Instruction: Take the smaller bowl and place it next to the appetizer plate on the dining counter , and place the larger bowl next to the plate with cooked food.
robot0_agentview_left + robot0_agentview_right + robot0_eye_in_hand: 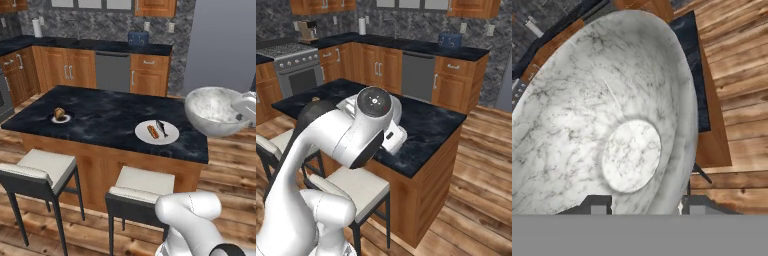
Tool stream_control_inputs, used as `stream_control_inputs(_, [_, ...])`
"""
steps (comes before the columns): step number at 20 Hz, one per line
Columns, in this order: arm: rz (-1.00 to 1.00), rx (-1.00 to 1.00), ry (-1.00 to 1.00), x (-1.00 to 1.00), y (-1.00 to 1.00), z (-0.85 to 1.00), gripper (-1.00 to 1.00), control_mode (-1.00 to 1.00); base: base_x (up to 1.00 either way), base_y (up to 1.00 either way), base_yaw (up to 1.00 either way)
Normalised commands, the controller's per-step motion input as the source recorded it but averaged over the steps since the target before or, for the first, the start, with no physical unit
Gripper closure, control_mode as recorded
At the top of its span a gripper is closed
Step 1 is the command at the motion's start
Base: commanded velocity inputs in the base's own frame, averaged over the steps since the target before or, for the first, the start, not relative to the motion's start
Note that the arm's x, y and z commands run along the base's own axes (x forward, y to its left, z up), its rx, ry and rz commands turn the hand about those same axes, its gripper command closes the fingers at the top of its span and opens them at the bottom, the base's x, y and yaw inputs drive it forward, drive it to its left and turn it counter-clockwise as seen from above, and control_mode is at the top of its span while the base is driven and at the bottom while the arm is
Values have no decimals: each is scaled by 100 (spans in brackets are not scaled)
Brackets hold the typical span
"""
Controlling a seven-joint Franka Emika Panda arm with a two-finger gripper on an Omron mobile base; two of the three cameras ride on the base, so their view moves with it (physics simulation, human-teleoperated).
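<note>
The gripper [644, 207] was closed on the rim of the larger bowl [214, 111], one finger inside the wall and one outside, carrying it in the air over the end of the worktop [105, 112]. Away from the gripper, the plate with cooked food [157, 132] lay near that end, the appetizer plate [60, 118] well beyond it

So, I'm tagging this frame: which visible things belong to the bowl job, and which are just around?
Job:
larger bowl, held in the gripper
plate with cooked food
appetizer plate
dining counter

Just around:
stools
dishwasher
stove
toaster
</note>
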Motion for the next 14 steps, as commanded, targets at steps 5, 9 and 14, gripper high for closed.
stream_control_inputs(5, [-10,0,6,57,-27,-63,100,-100,0,0,0])
stream_control_inputs(9, [-9,0,2,45,-34,-56,100,-100,0,0,0])
stream_control_inputs(14, [-5,0,0,47,-17,-49,100,-100,0,0,0])
